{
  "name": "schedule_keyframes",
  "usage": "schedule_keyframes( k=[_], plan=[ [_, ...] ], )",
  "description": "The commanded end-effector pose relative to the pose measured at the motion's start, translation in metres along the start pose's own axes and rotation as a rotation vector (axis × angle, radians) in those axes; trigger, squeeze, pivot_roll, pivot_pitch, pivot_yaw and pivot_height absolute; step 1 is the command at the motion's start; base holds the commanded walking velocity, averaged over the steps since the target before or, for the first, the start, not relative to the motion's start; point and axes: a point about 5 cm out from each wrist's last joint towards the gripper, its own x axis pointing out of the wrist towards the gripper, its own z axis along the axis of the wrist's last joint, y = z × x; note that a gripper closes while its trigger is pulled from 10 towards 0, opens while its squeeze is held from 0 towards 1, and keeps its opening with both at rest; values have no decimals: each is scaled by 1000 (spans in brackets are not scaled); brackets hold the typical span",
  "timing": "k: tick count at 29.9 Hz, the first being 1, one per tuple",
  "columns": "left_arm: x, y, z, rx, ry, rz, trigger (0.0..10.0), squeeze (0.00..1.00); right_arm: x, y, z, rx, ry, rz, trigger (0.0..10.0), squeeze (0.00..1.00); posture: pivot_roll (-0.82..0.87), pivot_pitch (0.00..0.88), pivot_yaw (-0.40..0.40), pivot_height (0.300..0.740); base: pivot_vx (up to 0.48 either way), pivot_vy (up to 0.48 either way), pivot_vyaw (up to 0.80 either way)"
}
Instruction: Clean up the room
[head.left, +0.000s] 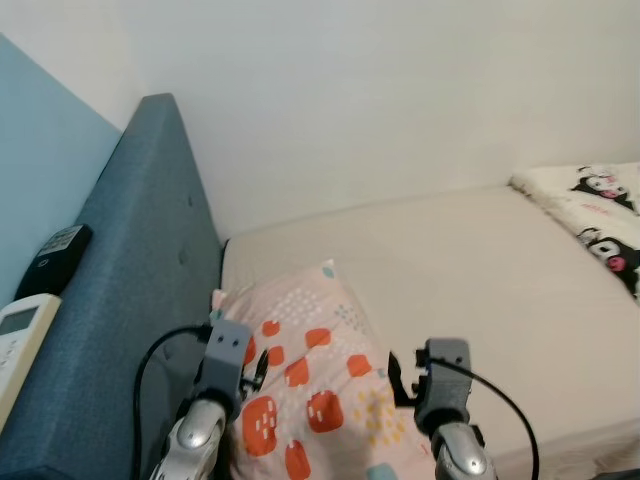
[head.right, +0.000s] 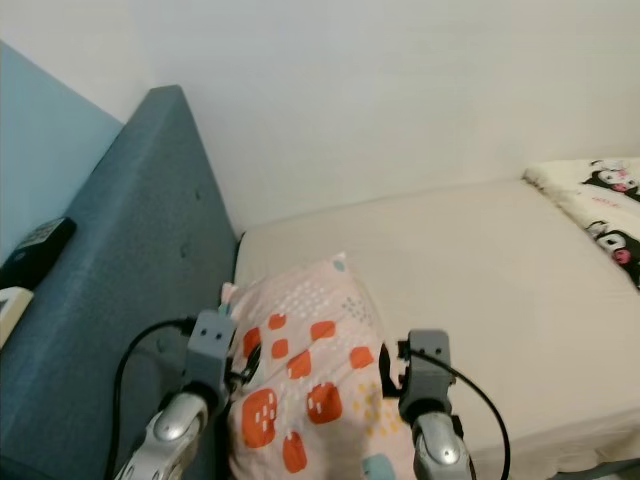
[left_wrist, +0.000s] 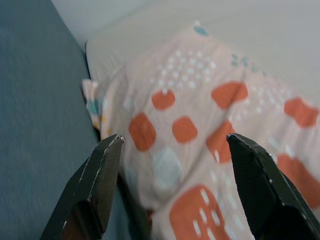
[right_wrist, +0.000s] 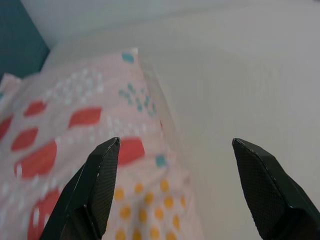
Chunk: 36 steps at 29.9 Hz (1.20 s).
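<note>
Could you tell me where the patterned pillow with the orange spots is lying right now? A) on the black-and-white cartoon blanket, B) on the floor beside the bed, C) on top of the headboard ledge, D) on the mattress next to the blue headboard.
D: the pillow lies on the beige mattress, its edge against the blue headboard, with the left gripper and right gripper open over it.

I see a plain white wall behind a bed with a beige sheet, a blue padded headboard on my left, pale blue wall beyond it.
</note>
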Motion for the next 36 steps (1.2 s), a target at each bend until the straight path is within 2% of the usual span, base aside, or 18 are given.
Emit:
schedule_keyframes(
  k=[1,7,15,27,31,32,34,35,36],
  plan=[
    [-4,6,-9,4,27,16,10000,0,-2,5,-8,-4,39,23,10000,0,-11,24,42,740,0,0,0],
    [-8,3,-19,7,61,11,10000,0,-5,12,-22,1,91,71,10000,0,-7,21,40,740,0,0,0],
    [-6,1,-20,19,64,4,10000,0,-4,11,-22,1,81,62,10000,0,-9,25,40,740,0,0,0],
    [-3,-4,-17,-14,50,-1,10000,0,-1,12,-20,17,71,70,10000,0,-5,22,40,740,0,0,0],
    [-5,-7,-30,2,105,-31,10000,0,-2,12,-30,3,125,59,10000,0,-6,19,42,740,0,0,0],
    [-8,-7,-42,34,168,-43,10000,0,-3,10,-39,-22,178,42,10000,0,-6,12,41,740,0,0,0],
    [-8,-7,-42,34,168,-43,10000,0,-3,10,-39,-22,178,42,10000,0,-6,12,41,740,0,0,0],
    [-12,-5,-54,48,235,-36,10000,0,-5,7,-45,-55,209,31,10000,0,-9,7,39,740,0,0,0],
    [-12,-5,-54,48,235,-36,10000,0,-5,7,-45,-55,209,31,10000,0,-9,7,39,740,0,0,0]
  ],
)
